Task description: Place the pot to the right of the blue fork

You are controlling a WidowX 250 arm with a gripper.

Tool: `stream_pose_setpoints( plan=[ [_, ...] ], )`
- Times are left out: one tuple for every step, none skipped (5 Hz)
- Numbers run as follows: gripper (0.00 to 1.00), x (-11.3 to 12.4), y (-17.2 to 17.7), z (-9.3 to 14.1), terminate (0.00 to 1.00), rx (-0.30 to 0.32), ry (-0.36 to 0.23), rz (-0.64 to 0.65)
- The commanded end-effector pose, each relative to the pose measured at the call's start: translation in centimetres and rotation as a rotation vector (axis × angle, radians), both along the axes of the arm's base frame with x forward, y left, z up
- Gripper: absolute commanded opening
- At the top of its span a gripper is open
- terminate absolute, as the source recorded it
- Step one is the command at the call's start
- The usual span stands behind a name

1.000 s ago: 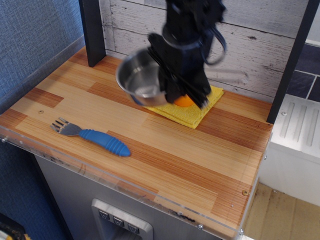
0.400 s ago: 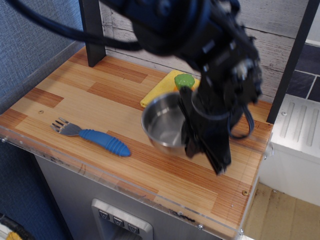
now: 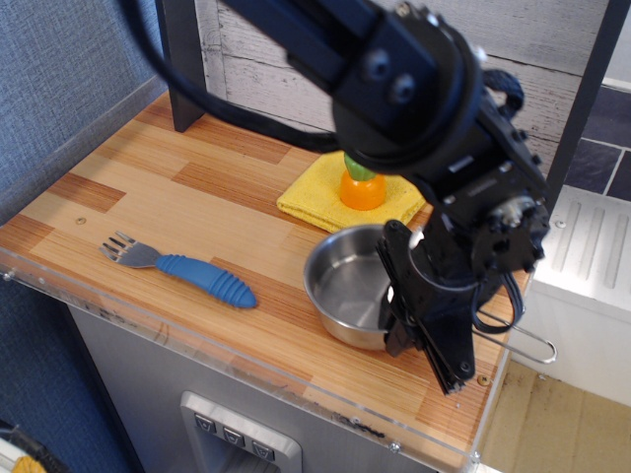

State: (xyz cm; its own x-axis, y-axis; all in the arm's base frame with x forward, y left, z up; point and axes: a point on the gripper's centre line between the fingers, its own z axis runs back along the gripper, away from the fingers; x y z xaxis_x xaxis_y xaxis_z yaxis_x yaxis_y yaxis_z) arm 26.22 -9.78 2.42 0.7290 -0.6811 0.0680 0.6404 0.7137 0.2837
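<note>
The shiny steel pot (image 3: 347, 286) sits low at the front right of the wooden table (image 3: 148, 187), to the right of the blue fork (image 3: 202, 276). It rests on the wood. Its thin wire loop handle (image 3: 532, 347) sticks out past the table's right edge. My black gripper (image 3: 426, 363) reaches down at the pot's right side, shut on the rim with one finger inside the pot and one outside. The fork lies flat near the front left, its tines pointing left.
A yellow cloth (image 3: 311, 197) lies at the back middle with an orange and green toy (image 3: 362, 184) standing on it. A black post (image 3: 182, 59) stands at the back left. The table's front and right edges are close to the pot.
The gripper has carried the pot from above the yellow cloth forward and to the right, and lowered it to the front right of the table. The fork has not moved.
</note>
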Motion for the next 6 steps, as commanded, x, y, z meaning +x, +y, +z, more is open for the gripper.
stream_pose_setpoints(
  plan=[
    [0.0, 0.0, -0.8, 0.3, 0.0, 0.012, -0.002, 0.004],
    [1.0, 0.2, -0.7, 0.5, 0.0, 0.015, -0.013, 0.043],
    [1.0, 0.4, -0.6, 0.8, 0.0, 0.016, -0.039, 0.045],
    [1.0, 0.2, -0.6, 1.0, 0.0, 0.007, -0.044, 0.046],
    [1.0, 0.0, -0.7, 1.8, 0.0, -0.015, -0.052, 0.033],
    [1.0, 0.2, -0.4, 3.6, 0.0, -0.094, -0.049, 0.019]
  ],
)
